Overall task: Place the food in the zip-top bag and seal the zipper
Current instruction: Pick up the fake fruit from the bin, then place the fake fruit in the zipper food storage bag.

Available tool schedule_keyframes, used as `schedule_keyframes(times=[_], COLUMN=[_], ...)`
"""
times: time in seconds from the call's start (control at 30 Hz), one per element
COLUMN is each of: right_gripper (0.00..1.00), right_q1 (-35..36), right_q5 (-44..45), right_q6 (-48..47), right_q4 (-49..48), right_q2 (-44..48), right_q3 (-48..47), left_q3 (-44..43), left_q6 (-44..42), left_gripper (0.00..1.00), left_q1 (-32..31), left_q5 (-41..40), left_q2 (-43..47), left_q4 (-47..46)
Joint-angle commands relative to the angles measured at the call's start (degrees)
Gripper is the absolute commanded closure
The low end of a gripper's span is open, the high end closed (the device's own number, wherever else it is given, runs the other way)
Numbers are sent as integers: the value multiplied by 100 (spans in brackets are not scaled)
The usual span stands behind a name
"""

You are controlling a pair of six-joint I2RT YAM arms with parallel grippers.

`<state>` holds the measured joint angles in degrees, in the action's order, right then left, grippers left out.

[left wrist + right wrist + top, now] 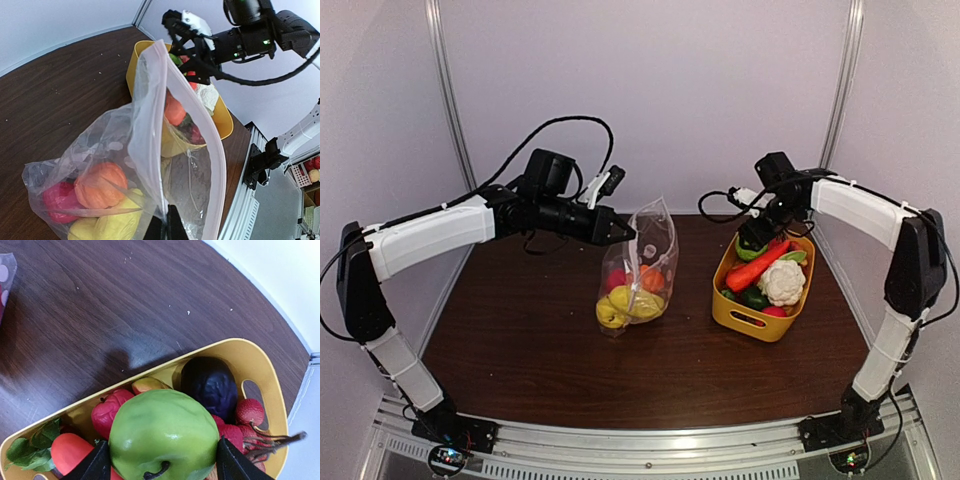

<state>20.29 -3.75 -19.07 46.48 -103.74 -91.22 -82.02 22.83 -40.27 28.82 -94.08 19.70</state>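
The clear zip-top bag (645, 265) stands upright in the middle of the table with its mouth held open. My left gripper (167, 225) is shut on the bag's rim, next to the pale zipper strip (216, 150). Inside the bag lie an orange fruit (100, 185), a red piece (57, 200) and a yellow lemon (612, 312). At the far end of the yellow basket (745, 320), my right gripper (160, 462) has a finger pressed on each side of a green apple (162, 432). A carrot (760, 265) and cauliflower (782, 282) remain in the basket.
More food fills the basket (265, 370): a dark purple fruit (210, 385), a red pepper (107, 410), small red berries (248, 411) and green leaves (30, 447). White walls close in the back and sides. The metal rail (650, 440) runs along the near edge.
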Motion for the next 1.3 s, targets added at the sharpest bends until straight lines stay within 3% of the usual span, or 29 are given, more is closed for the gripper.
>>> schedule_keyframes(times=[0.0,0.27,0.53,0.67,1.0,1.27], right_gripper=[41,43,43,43,43,43], right_q1=[51,113,675,1016,1419,1567], right_q5=[-172,-985,-3146,-3789,-4672,-4036], right_q6=[86,81,58,100,554,678], right_q4=[52,273,287,313,108,10], right_q2=[734,1413,1996,1905,909,510], right_q3=[209,287,165,-198,-1546,-1614], left_q3=[46,20,1,11,28,28], left_q6=[-33,-52,-198,-213,-218,-183], left_gripper=[100,100,100,100,100,100], left_q1=[2,2,2,2,2,4], left_q5=[132,269,306,296,284,359], left_q2=[-74,-229,-229,-209,-199,-116], left_q4=[-225,-228,-232,-239,-242,-271])
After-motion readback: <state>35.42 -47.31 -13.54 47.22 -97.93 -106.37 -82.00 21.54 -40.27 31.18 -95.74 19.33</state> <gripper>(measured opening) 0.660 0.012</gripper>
